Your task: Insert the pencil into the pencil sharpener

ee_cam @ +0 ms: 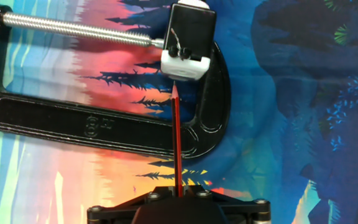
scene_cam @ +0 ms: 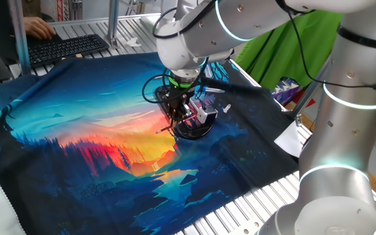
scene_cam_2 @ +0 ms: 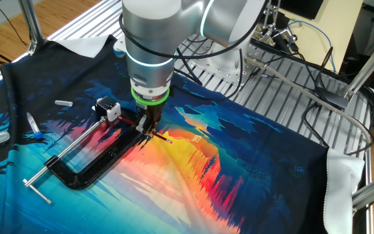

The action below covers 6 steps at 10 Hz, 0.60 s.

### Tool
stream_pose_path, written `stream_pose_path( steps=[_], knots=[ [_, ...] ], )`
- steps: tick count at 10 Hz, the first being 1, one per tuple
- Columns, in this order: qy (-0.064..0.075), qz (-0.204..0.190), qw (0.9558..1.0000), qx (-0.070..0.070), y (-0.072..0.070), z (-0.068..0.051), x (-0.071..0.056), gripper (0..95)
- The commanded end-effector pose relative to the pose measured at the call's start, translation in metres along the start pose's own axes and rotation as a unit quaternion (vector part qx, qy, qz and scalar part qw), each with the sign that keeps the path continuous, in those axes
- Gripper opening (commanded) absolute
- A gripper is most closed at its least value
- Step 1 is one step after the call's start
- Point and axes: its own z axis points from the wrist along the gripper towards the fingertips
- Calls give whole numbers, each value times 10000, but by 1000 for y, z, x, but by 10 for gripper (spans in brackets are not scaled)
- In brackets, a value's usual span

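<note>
Clamp (ee_cam: 98,127) cut off at left edge; pincer fingertips hidden.

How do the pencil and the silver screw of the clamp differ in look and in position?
The pencil is thin, smooth and dark red; the silver screw is thicker, threaded and shiny. In the hand view the pencil runs up and down, held near its middle by the gripper, whose jaws are shut on it, while the screw runs sideways through the black clamp. Both are straight rods whose ends point at the small white pencil sharpener.

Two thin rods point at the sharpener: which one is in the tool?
The dark red pencil, running up from the tool with its tip just short of the sharpener. The other, the clamp's silver threaded screw, comes in from the side.
</note>
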Motion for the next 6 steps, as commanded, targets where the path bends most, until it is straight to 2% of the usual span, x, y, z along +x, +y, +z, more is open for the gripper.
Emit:
stream_pose_path(
  steps=[1, 6],
  knots=[
    [8, -5, 10000, 1, 2, 1, -2, 0],
    [51, -3, 10000, 9, 4, -1, -7, 0]
  ],
)
